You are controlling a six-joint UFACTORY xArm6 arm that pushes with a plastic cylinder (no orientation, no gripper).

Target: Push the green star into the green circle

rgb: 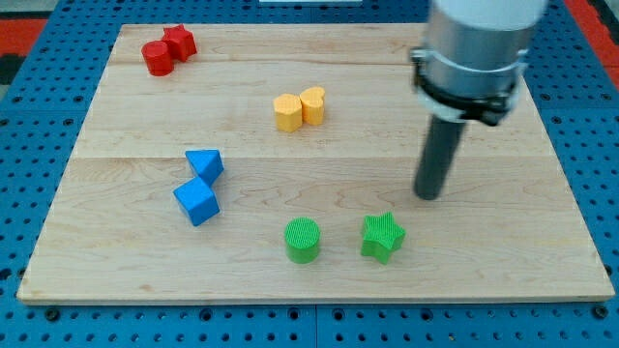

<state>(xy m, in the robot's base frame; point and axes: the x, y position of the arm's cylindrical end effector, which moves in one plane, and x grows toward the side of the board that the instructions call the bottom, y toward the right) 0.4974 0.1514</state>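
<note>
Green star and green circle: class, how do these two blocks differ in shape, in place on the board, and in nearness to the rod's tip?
The green star has points; the green circle is round. The star sits to the view's right of the circle, apart from it. The star lies nearer my tip, which stands above and right of it, not touching. Both are green and near the board's bottom edge.

You'll find nothing to read here — no text, label, brand, number or sign on the surface [319, 184], the blocks or the arm — all plain.
</note>
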